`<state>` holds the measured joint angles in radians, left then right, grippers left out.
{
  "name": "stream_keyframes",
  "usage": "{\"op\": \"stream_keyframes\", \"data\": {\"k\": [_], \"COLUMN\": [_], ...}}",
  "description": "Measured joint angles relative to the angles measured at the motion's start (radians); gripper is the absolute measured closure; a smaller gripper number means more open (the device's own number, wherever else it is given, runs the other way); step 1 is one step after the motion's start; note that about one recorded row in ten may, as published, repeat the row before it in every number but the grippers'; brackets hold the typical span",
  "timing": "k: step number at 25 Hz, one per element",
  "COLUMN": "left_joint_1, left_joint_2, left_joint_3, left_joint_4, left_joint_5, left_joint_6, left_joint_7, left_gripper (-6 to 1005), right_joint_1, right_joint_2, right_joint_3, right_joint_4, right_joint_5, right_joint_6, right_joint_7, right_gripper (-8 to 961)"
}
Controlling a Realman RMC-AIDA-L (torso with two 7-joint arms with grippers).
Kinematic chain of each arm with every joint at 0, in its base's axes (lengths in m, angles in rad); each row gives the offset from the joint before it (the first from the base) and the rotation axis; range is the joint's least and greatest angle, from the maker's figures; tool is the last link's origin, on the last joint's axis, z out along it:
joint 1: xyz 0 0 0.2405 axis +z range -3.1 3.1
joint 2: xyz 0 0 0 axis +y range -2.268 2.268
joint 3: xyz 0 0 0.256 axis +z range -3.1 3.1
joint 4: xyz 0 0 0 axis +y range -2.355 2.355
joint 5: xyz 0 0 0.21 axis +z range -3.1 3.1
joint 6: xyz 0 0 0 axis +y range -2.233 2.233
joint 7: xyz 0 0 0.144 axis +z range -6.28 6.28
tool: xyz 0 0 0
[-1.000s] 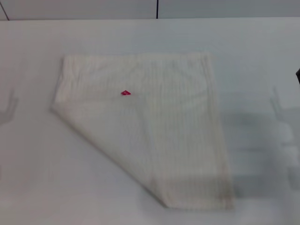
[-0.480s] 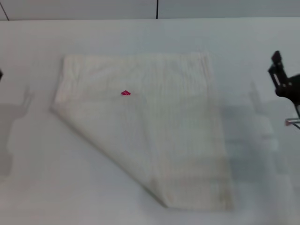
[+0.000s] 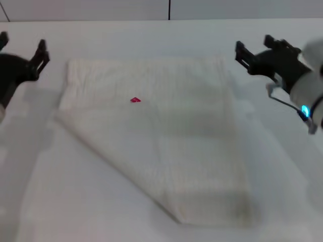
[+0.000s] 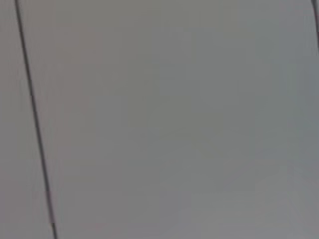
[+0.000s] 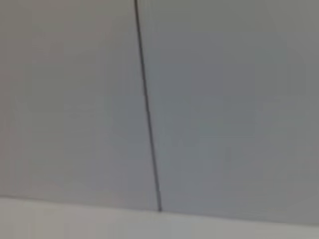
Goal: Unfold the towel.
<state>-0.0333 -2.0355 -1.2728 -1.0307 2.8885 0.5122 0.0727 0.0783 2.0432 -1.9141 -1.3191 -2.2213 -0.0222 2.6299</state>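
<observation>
The towel (image 3: 166,136) lies flat on the white table (image 3: 151,35) in the head view. It is cream-white with faint stripes. Its near-left corner is folded over diagonally, and the small red tag (image 3: 135,100) lies on top near the middle left. My left gripper (image 3: 23,41) is open and empty, above the table just left of the towel's far-left corner. My right gripper (image 3: 253,43) is open and empty, just right of the towel's far-right corner. Neither touches the towel. The wrist views show neither the towel nor any fingers.
A grey wall with a dark vertical seam (image 3: 169,9) stands behind the table. The left wrist view shows only the wall and a seam (image 4: 35,124). The right wrist view shows the wall, a seam (image 5: 147,109) and the table's far edge (image 5: 75,206).
Both arms have come in from the sides and moved forward to the towel's far corners. The towel has not moved.
</observation>
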Motion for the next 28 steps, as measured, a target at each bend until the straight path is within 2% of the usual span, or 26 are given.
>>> {"op": "stream_keyframes", "data": {"k": [1, 2, 3, 4, 5, 6, 7, 8, 9, 10, 11, 13, 14, 15, 16, 17, 18, 19, 20, 22, 23, 24, 28], "left_joint_1": [0.004, 0.004, 0.004, 0.000, 0.000, -0.003, -0.008, -0.008, -0.032, -0.032, -0.052, -0.060, -0.097, -0.097, -0.122, -0.122, -0.138, -0.160, -0.160, -0.189, -0.208, -0.236, -0.271], "left_joint_2": [0.024, 0.024, 0.037, 0.064, 0.064, 0.075, 0.084, 0.084, 0.093, 0.093, 0.090, 0.087, 0.061, 0.061, 0.038, 0.038, 0.019, -0.007, -0.007, -0.024, -0.026, -0.025, -0.028], "left_joint_3": [0.007, 0.007, 0.011, 0.021, 0.021, 0.026, 0.032, 0.032, 0.036, 0.036, 0.034, 0.032, 0.010, 0.010, -0.027, -0.027, -0.061, -0.114, -0.114, -0.160, -0.174, -0.183, -0.189], "left_joint_4": [-0.106, -0.106, -0.152, -0.247, -0.247, -0.286, -0.327, -0.327, -0.434, -0.434, -0.490, -0.505, -0.558, -0.558, -0.581, -0.581, -0.589, -0.591, -0.591, -0.585, -0.576, -0.558, -0.507], "left_joint_5": [0.000, 0.000, 0.000, -0.001, -0.001, -0.001, -0.001, -0.001, -0.001, -0.001, -0.007, -0.011, -0.046, -0.046, -0.103, -0.103, -0.156, -0.232, -0.232, -0.296, -0.323, -0.347, -0.351], "left_joint_6": [-0.135, -0.135, -0.197, -0.338, -0.338, -0.398, -0.466, -0.466, -0.666, -0.666, -0.774, -0.814, -0.970, -0.970, -1.063, -1.063, -1.116, -1.184, -1.184, -1.251, -1.289, -1.339, -1.373], "left_joint_7": [-0.037, -0.037, -0.057, -0.098, -0.098, -0.108, -0.114, -0.114, -0.101, -0.101, -0.082, -0.071, 0.007, 0.007, 0.089, 0.089, 0.155, 0.262, 0.262, 0.354, 0.382, 0.404, 0.420], "left_gripper": [191, 192, 192, 192, 192, 192, 192, 192, 192, 192, 192, 193, 193, 193, 193, 193, 193, 193, 193, 193, 194, 194, 194], "right_joint_1": [0.019, 0.019, 0.040, 0.113, 0.113, 0.195, 0.195, 0.234, 0.305, 0.305, 0.348, 0.367, 0.398, 0.398, 0.420, 0.448, 0.485, 0.559, 0.596, 0.654, 0.654, 0.698, 0.739], "right_joint_2": [0.020, 0.020, 0.033, 0.033, 0.033, 0.030, 0.030, 0.030, 0.031, 0.031, 0.031, 0.031, 0.032, 0.032, 0.032, 0.031, 0.029, 0.023, 0.020, 0.012, 0.012, 0.004, -0.002], "right_joint_3": [0.101, 0.101, 0.177, 0.300, 0.300, 0.406, 0.406, 0.451, 0.536, 0.536, 0.574, 0.581, 0.585, 0.585, 0.592, 0.602, 0.618, 0.657, 0.678, 0.698, 0.698, 0.701, 0.701], "right_joint_4": [-0.042, -0.042, -0.068, -0.078, -0.078, -0.057, -0.057, -0.042, -0.001, -0.001, 0.020, 0.025, 0.039, 0.039, 0.055, 0.076, 0.111, 0.191, 0.237, 0.322, 0.322, 0.388, 0.444], "right_joint_5": [-0.002, -0.002, -0.003, -0.007, -0.007, -0.016, -0.016, -0.024, -0.057, -0.057, -0.100, -0.133, -0.198, -0.198, -0.230, -0.260, -0.284, -0.325, -0.337, -0.355, -0.355, -0.361, -0.362], "right_joint_6": [-0.171, -0.171, -0.306, -0.548, -0.548, -0.732, -0.732, -0.799, -0.897, -0.897, -0.945, -0.956, -0.962, -0.962, -0.967, -0.977, -0.993, -1.023, -1.031, -1.037, -1.037, -1.031, -1.021], "right_joint_7": [-0.007, -0.007, -0.007, 0.001, 0.001, 0.020, 0.020, 0.027, 0.054, 0.054, 0.090, 0.114, 0.169, 0.169, 0.198, 0.223, 0.241, 0.252, 0.252, 0.250, 0.250, 0.249, 0.246], "right_gripper": [259, 259, 259, 259, 260, 260, 260, 260, 260, 260, 259, 259, 286, 312, 339, 384, 428, 473, 517, 585, 609, 633, 726]}}
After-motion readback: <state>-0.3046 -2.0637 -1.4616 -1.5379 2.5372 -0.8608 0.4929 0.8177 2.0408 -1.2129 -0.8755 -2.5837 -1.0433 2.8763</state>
